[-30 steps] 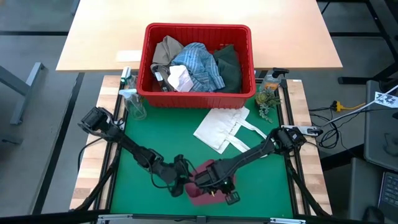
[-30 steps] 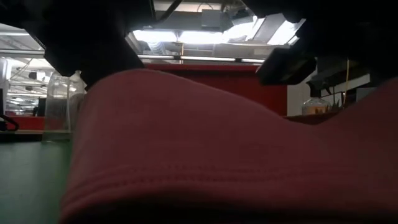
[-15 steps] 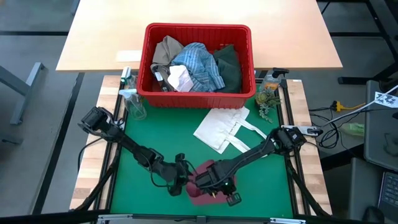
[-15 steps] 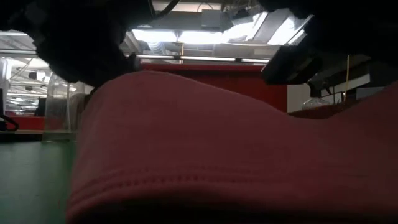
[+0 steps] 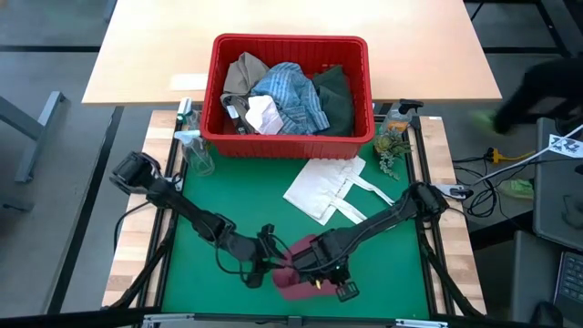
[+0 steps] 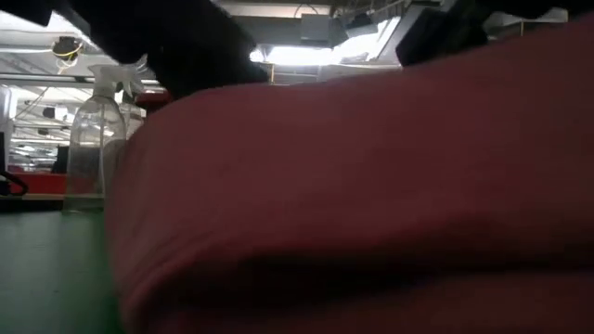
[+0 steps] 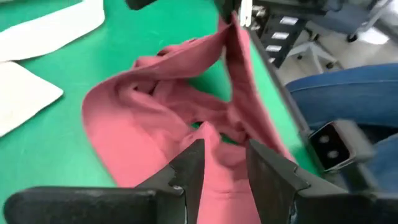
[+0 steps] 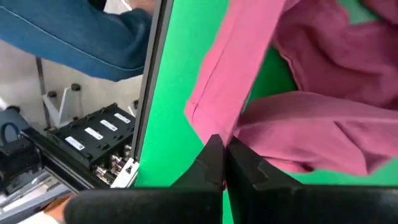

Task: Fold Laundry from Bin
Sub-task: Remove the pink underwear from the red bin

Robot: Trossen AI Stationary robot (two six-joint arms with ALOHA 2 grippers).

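Meanwhile the small maroon cloth [image 5: 301, 273] lies crumpled at the bench's near edge, far from the red bin [image 5: 291, 137], between both arms: the left tool [image 7: 221, 165] holds up a bunch of it, while the right tool [image 8: 222, 163] pinches one raised hem.

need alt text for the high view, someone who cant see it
Overhead view: two dark arms meet over a maroon cloth at the near edge of a green table, left end effector and right end effector both on it. Behind sit a white tote bag and a red bin of laundry.
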